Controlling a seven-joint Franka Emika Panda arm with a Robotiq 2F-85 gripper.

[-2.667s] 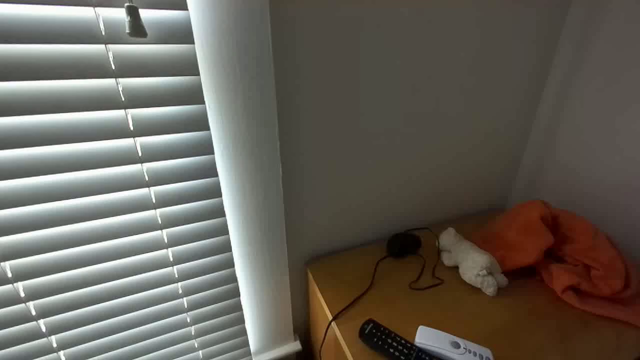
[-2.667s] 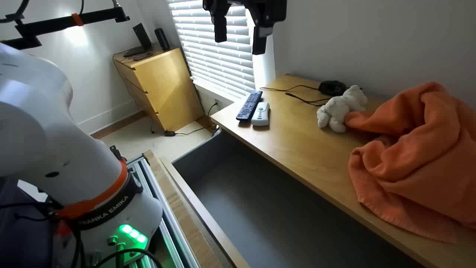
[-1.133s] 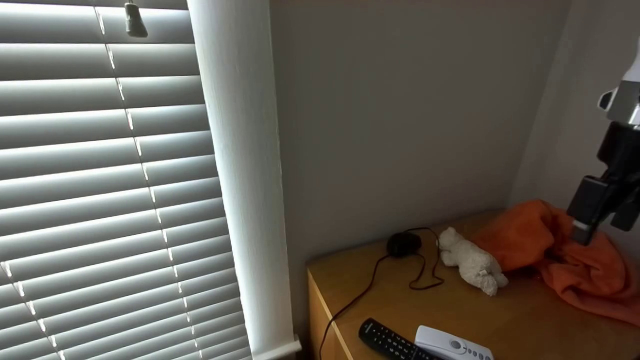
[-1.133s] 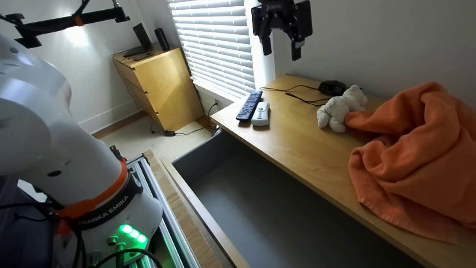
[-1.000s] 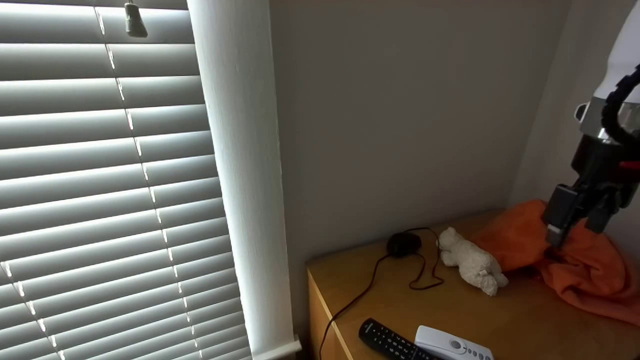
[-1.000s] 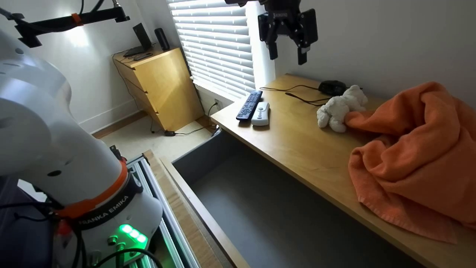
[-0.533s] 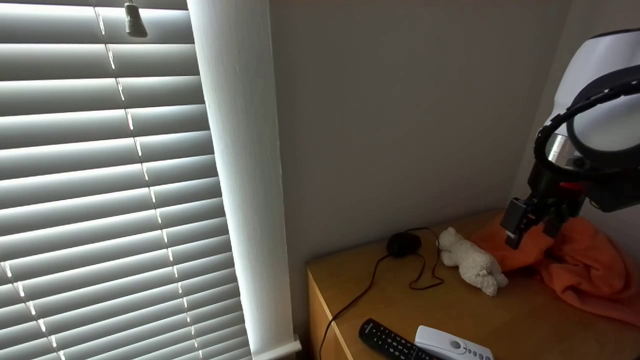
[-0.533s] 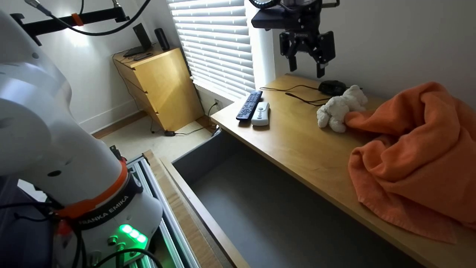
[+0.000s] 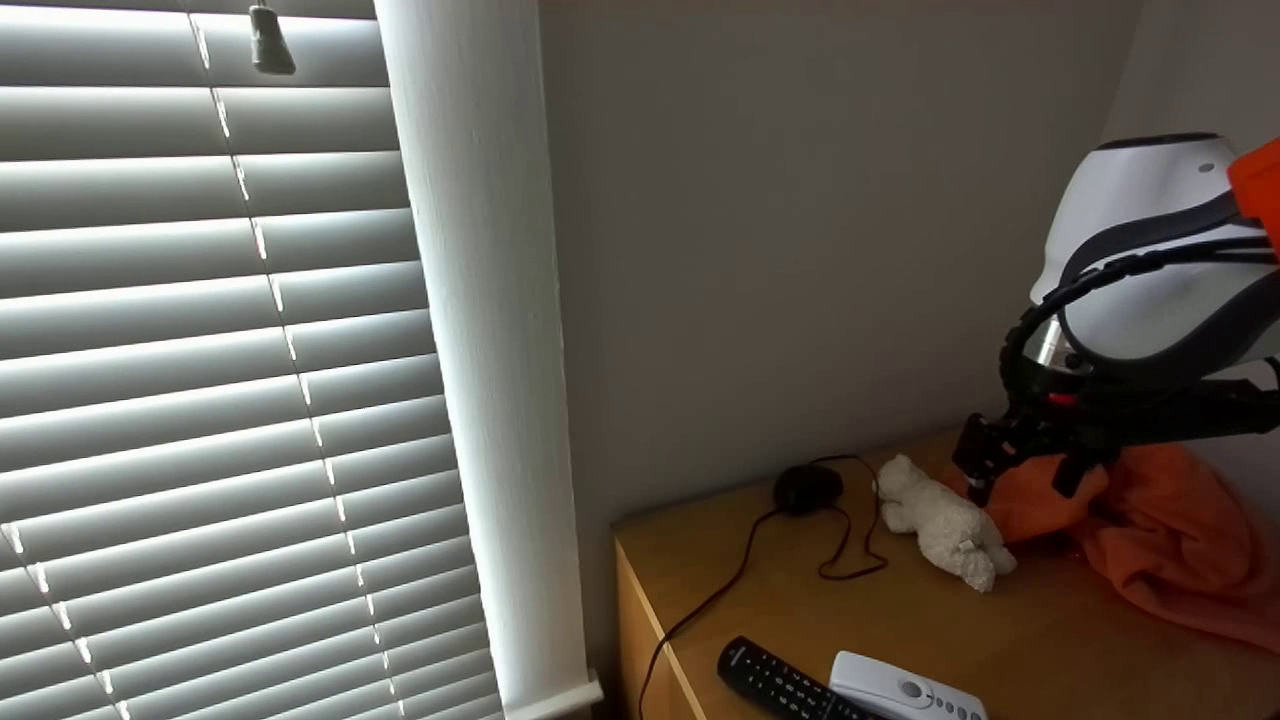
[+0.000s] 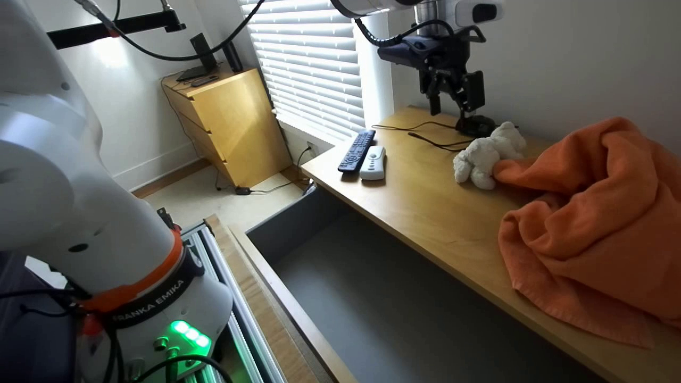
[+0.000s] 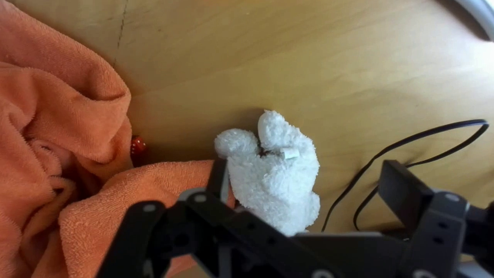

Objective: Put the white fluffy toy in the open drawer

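Observation:
The white fluffy toy [image 10: 489, 154] lies on the wooden dresser top, against the orange towel. It also shows in an exterior view [image 9: 940, 525] and in the wrist view [image 11: 278, 181], where its head end is hidden behind the gripper. My gripper [image 10: 450, 110] is open and empty, in the air above the dresser top near the toy. In the wrist view the gripper [image 11: 308, 177] has one finger along the toy's towel side and the other well apart from it, over the cable. The open drawer [image 10: 290, 300] below the dresser top has a grey interior with nothing visible in it.
The orange towel [image 10: 596, 223] is bunched beside the toy. A black adapter [image 10: 475, 126] with a loose cable [image 11: 370, 158] lies near the wall. A black remote [image 10: 357, 151] and a white remote [image 10: 373, 163] lie at the dresser's edge. A small red item [image 11: 137, 145] touches the towel.
My gripper has come down toward the toy, moving leftward in one exterior view and rightward in the other. It stays open. The toy, towel and drawer have not moved.

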